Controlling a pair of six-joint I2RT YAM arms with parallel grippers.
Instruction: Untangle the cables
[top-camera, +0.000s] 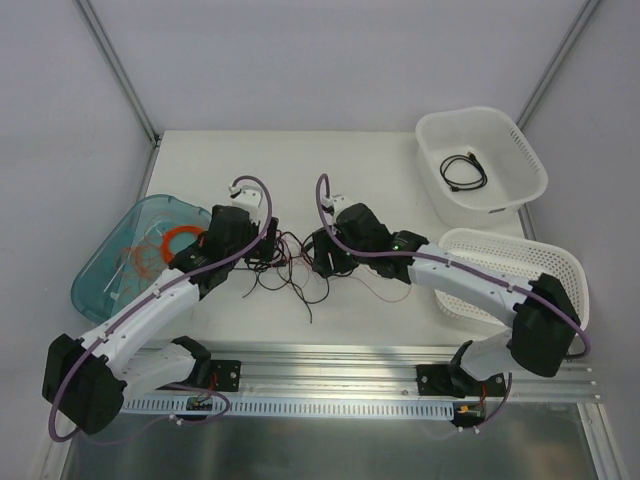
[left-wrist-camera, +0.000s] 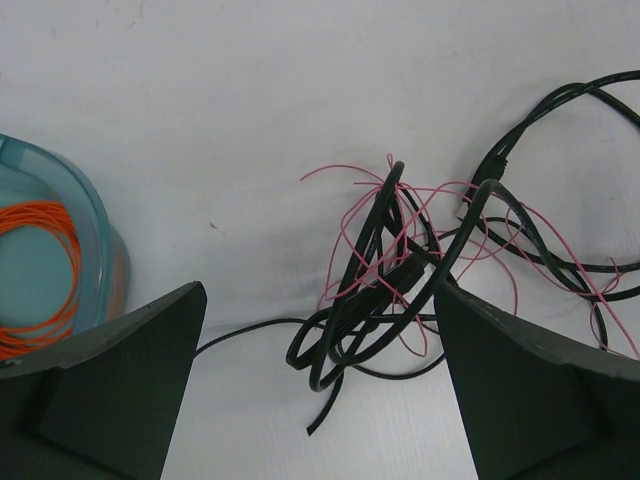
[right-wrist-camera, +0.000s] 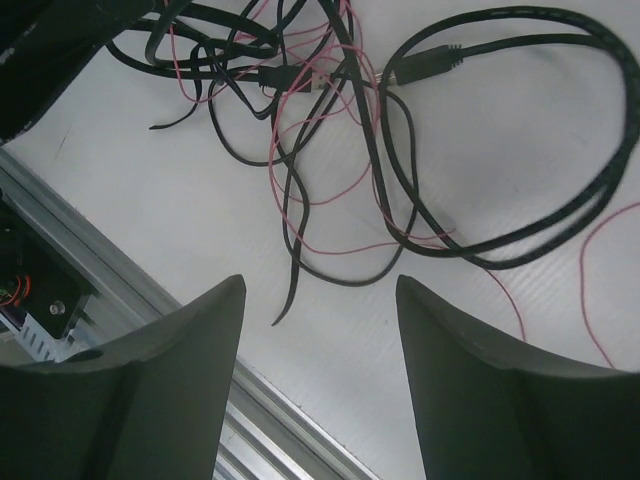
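Observation:
The cables (top-camera: 296, 272) lie in a loose tangle of black and thin pink-red wires on the white table, between the two arms. My left gripper (top-camera: 262, 246) hangs over the tangle's left side and is open. In the left wrist view the looped black strands (left-wrist-camera: 385, 270) rise between its wide-spread fingers (left-wrist-camera: 120, 390), and nothing is pinched. My right gripper (top-camera: 322, 256) is at the tangle's right side, also open. In the right wrist view the cables (right-wrist-camera: 330, 130) spread out beyond its fingertips, and a thin black cable end shows between the right gripper's (right-wrist-camera: 320, 290) fingers.
A teal bin (top-camera: 105, 270) with an orange ring coil (top-camera: 180, 238) sits at the left. A white basket (top-camera: 530, 165) at the back right holds a black cable (top-camera: 465, 170). Another white basket (top-camera: 560, 262) stands at the right. An aluminium rail (top-camera: 350, 360) runs along the near edge.

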